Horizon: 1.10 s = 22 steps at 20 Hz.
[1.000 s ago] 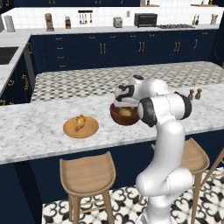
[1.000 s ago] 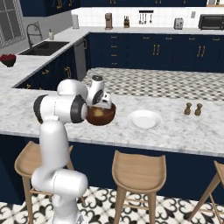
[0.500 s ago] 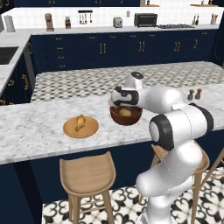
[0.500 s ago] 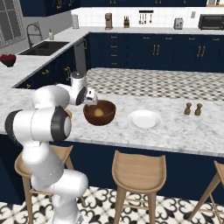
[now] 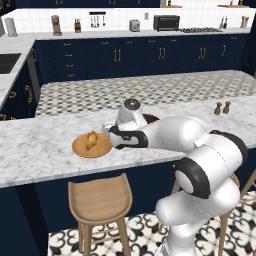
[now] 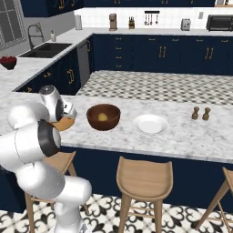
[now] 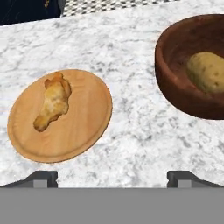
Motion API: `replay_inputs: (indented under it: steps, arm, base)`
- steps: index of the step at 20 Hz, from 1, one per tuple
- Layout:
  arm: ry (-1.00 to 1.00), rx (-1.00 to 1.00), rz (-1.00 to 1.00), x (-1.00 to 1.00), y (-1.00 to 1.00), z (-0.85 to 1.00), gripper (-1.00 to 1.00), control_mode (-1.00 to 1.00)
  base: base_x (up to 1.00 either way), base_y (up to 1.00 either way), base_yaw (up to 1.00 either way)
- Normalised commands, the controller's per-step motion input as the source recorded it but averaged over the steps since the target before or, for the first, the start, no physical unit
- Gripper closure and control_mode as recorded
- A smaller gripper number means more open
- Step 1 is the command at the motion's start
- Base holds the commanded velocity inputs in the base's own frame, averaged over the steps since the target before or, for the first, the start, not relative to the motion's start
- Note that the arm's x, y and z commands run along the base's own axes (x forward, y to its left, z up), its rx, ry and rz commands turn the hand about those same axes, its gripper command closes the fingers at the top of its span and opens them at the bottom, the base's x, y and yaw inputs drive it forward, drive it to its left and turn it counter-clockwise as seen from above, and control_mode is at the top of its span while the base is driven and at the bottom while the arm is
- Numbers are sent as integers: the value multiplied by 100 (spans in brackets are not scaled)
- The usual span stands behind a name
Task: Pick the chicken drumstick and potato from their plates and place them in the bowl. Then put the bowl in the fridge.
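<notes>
the chicken drumstick [image 7: 52, 102] is a lumpy, golden-orange piece, thick at one end and narrowing to a stub, lying just off centre on the tan wooden plate [image 7: 85, 127] on the marble counter [image 7: 131, 131]. the potato [image 7: 207, 71] is smooth, oval and yellowish-tan with faint speckles, resting inside the dark reddish-brown bowl [image 7: 175, 87], which stands near the wooden plate without touching it. the white plate [image 6: 150, 124] sits bare just beside the bowl on its other side.

the gripper [image 7: 113, 178] hangs above the counter between wooden plate and bowl, its jaws spread wide and holding nothing.

in the hand view the bowl is cut off by the frame edge. in the left base view the arm covers most of the bowl [image 5: 150, 118], and in the right base view it hides most of the wooden plate [image 6: 67, 123].
</notes>
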Motion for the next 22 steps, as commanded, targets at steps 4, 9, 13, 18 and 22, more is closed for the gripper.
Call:
replay_inputs:
  steps: [4, 9, 13, 18, 22]
  arm:
    - [12, 5, -3, 50, 100, 5, -100, -100]
    - [26, 12, -1, 34, 72, 6, -100, -100]
    - [16, 3, -2, 9, 32, -17, -100, -100]
    - [9, -1, -4, 15, 3, -29, -100, -100]
    - [0, -2, -1, 0, 0, -39, -100, -100]
  base:
    - [0, 0, 0]
    - [0, 0, 0]
    - [0, 0, 0]
    - [0, 0, 0]
    - [0, 0, 0]
